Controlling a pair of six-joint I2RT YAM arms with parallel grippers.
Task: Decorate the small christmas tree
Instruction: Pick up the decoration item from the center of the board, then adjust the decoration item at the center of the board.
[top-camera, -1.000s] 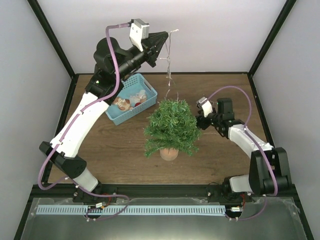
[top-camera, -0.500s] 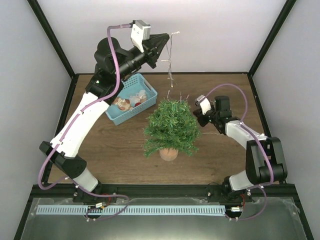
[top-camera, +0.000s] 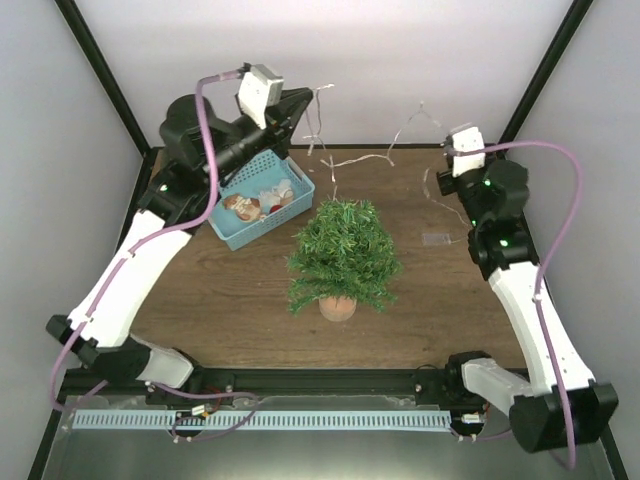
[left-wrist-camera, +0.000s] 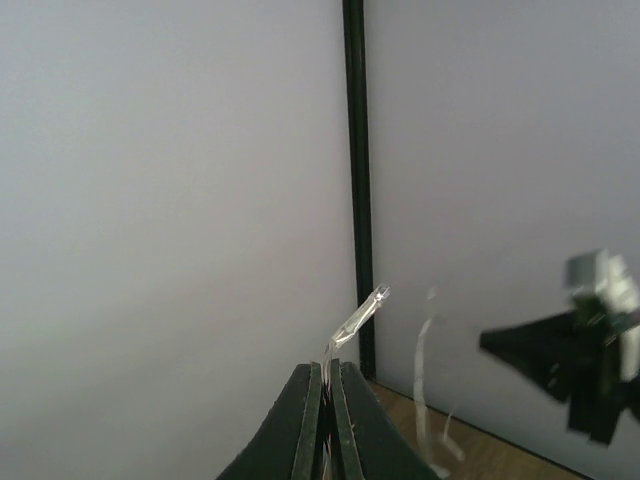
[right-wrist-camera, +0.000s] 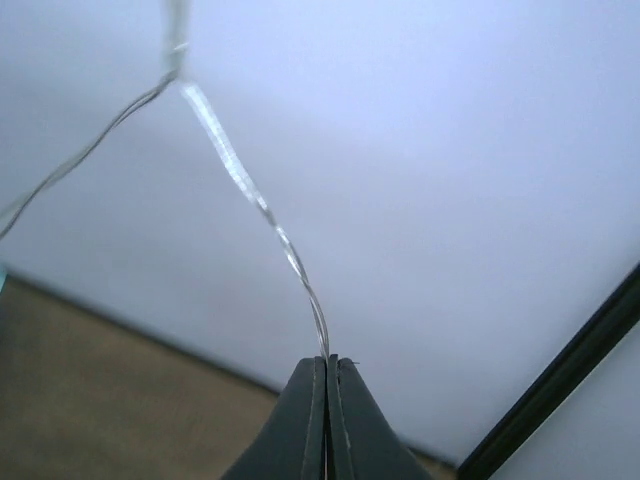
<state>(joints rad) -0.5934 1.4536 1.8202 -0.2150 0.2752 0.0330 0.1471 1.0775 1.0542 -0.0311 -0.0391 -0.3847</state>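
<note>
Behind the small christmas tree, left and right jaws grip one light wire.

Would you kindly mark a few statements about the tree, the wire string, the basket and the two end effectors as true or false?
1. The left end effector is shut on the thin silvery wire light string. True.
2. The right end effector is open and empty. False: it is shut on the same string.
3. The small bushy green Christmas tree lies on its side. False: it stands upright in its terracotta-brown pot.
4. The string is wrapped round the tree. False: it spans between the two raised end effectors.
5. The light-blue plastic basket holds small items. True.
</note>
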